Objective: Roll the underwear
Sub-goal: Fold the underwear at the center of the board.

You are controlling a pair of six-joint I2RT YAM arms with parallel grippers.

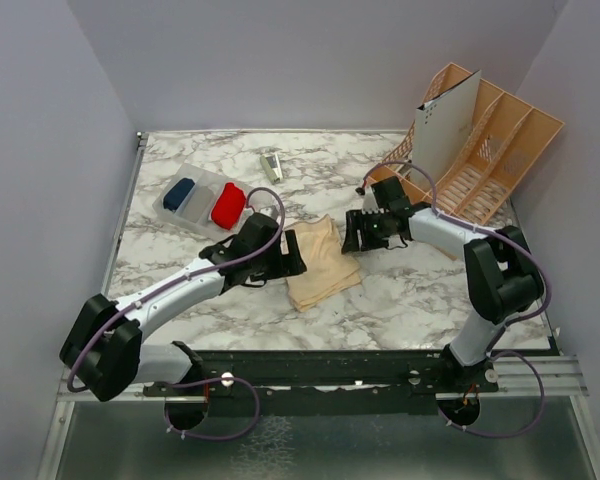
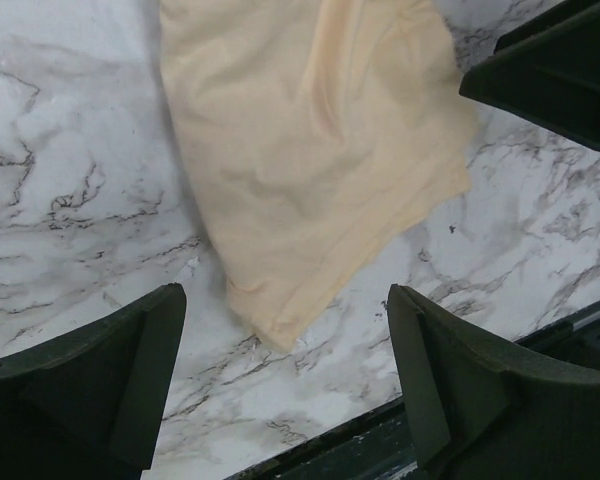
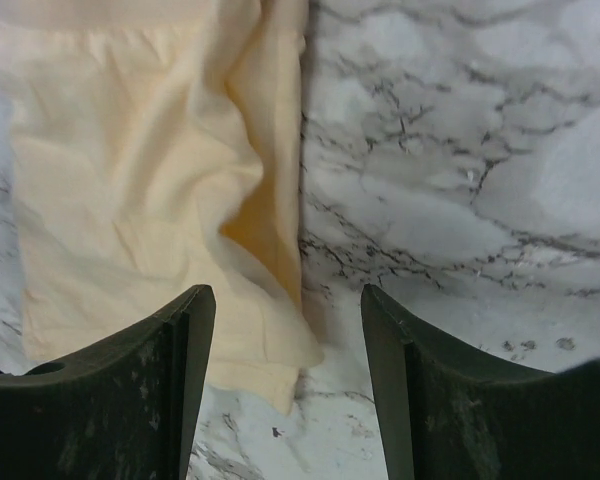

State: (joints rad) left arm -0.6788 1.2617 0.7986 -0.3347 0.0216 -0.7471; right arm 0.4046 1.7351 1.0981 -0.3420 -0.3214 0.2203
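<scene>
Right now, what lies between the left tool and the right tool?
The peach-beige underwear, lying on the marble table, sits between the left tool and right tool; the top view shows it.

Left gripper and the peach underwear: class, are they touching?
Apart. In the left wrist view, bare marble table separates both open jaws of the left gripper from the corner of the peach underwear.

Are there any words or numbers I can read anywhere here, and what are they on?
None can be read.
The small grey thing far back is too small to tell.
The white board in the wooden rack looks blank.
The peach underwear shows no print.
</scene>
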